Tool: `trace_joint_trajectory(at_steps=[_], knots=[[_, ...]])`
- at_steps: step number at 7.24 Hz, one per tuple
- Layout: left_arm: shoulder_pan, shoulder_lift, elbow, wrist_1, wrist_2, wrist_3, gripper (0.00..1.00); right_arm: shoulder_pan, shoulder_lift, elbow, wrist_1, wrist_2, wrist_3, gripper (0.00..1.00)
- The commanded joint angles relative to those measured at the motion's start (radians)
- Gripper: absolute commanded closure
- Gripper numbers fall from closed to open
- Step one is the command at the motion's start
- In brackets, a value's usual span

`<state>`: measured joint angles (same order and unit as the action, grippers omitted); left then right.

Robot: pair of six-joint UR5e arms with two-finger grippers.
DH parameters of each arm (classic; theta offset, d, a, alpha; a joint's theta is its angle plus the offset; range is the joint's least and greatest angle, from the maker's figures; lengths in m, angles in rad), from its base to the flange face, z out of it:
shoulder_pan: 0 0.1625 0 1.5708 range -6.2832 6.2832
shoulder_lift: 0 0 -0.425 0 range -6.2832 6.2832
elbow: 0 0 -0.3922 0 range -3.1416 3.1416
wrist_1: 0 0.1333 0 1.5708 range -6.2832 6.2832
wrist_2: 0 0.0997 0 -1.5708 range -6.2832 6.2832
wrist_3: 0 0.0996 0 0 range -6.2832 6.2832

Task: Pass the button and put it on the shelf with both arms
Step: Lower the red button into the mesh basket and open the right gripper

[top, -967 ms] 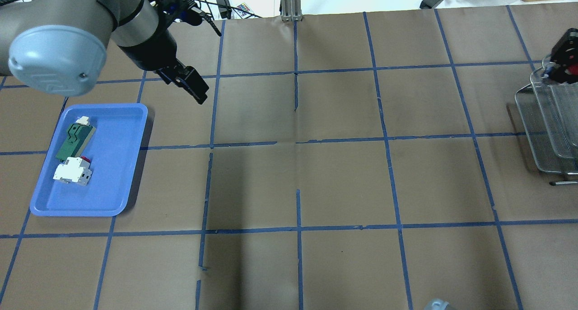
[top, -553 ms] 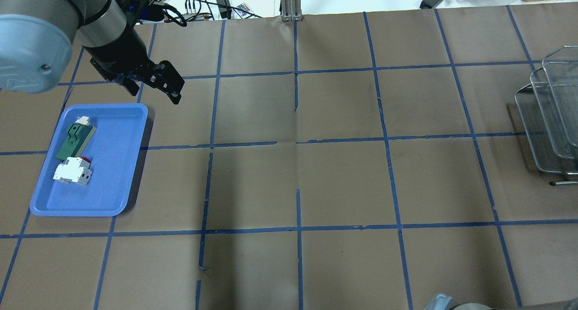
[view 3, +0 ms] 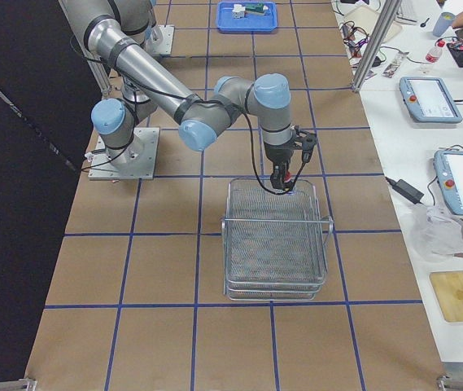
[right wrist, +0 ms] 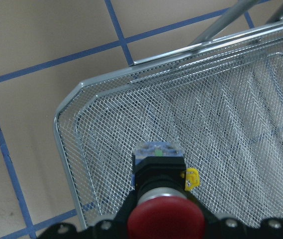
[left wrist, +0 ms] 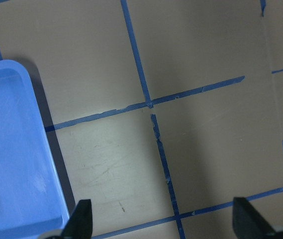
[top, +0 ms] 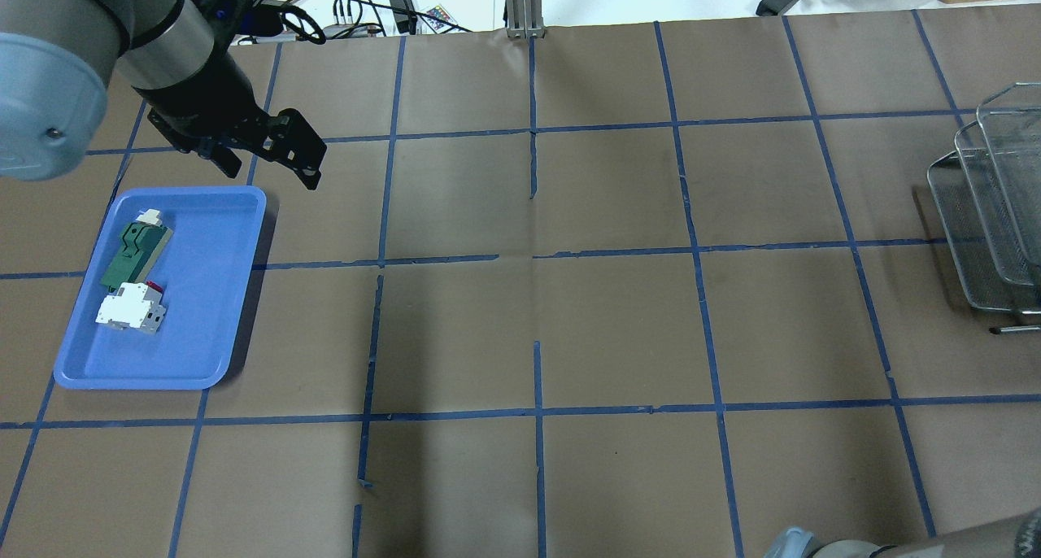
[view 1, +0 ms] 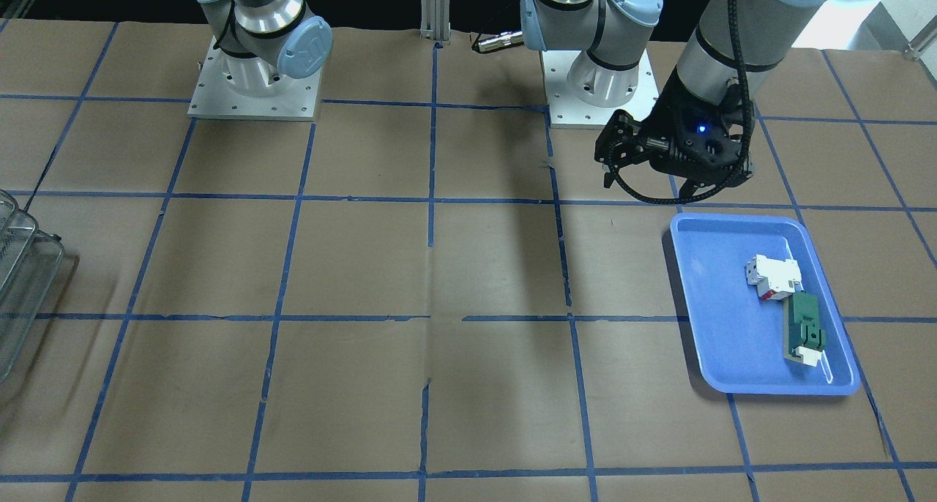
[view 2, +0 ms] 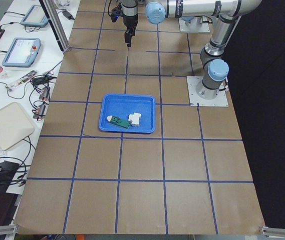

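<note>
The button (right wrist: 158, 172), with its red cap toward the camera, black body and clear end block, shows in the right wrist view. My right gripper (right wrist: 165, 228) is shut on it and holds it above a corner of the wire-mesh shelf (right wrist: 231, 119). The exterior right view shows this gripper (view 3: 280, 181) over the shelf's (view 3: 276, 244) far rim. The shelf stands at the right edge of the overhead view (top: 988, 216). My left gripper (top: 268, 170) is open and empty. It hovers just beyond the blue tray's far right corner. Its fingers stand wide apart in the left wrist view (left wrist: 163, 224).
The blue tray (top: 203, 314) at the left holds a white block with red marks (top: 130, 307) and a green flat part (top: 134, 253). Brown paper with blue tape lines covers the table. Cables and a metal post (top: 524, 5) lie along the far edge.
My left gripper has moved left and turned, and now hovers near the tray's corner. My right gripper with the button has left the overhead view at the right edge.
</note>
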<state>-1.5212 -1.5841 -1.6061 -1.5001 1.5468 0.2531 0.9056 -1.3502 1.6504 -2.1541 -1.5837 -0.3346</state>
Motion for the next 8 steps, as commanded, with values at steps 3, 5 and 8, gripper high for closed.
trace_joint_trajectory(at_steps=[3, 5, 8], knots=[[-0.005, -0.031, 0.099, -0.051, -0.005, -0.144, 0.0, -0.022, 0.022, 0.0, 0.048, -0.018, -0.004, 0.0], [-0.016, -0.033, 0.081, -0.045, -0.011, -0.236, 0.0, -0.027, 0.002, -0.006, 0.059, -0.018, -0.009, 0.0], [-0.014, -0.027, 0.09, -0.049, -0.022, -0.239, 0.0, -0.002, -0.169, -0.017, 0.368, 0.005, 0.003, 0.0]])
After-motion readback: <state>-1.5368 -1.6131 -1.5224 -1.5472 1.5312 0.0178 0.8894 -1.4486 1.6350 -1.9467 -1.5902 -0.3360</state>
